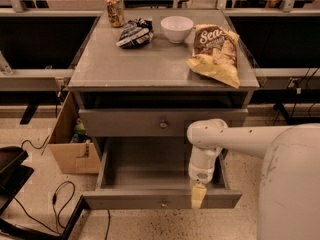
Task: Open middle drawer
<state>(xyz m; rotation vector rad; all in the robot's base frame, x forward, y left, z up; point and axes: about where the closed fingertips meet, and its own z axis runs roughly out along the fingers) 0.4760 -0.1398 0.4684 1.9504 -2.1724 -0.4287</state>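
1. My gripper (198,196) hangs pointing down at the front right of the middle drawer (135,200). Its pale tip lies over the top edge of the drawer's front panel.
2. My gripper is open, but I cannot tell whether it touches the panel.
3. The middle drawer stands pulled well out from the grey cabinet (150,66), and its shallow inside is open to view.
4. Its small round knob (163,203) sits at the centre of the front panel, just to the left of my gripper and apart from it.
5. My white arm (240,140) comes in from the right, bends above the drawer's right side and drops down to the gripper.
6. Above the open drawer, the upper drawer (120,122) is closed, with its own knob (163,124) at centre.
7. On the cabinet top, along the back edge, stand a can (115,10), a crumpled dark bag (135,32) and a white bowl (176,28).
8. A yellow chip bag (216,54) lies at the right of the cabinet top, near the bowl.
9. On the floor to the left of the cabinet is an open cardboard box (70,154), and a black cable (59,200) curls in front of it.
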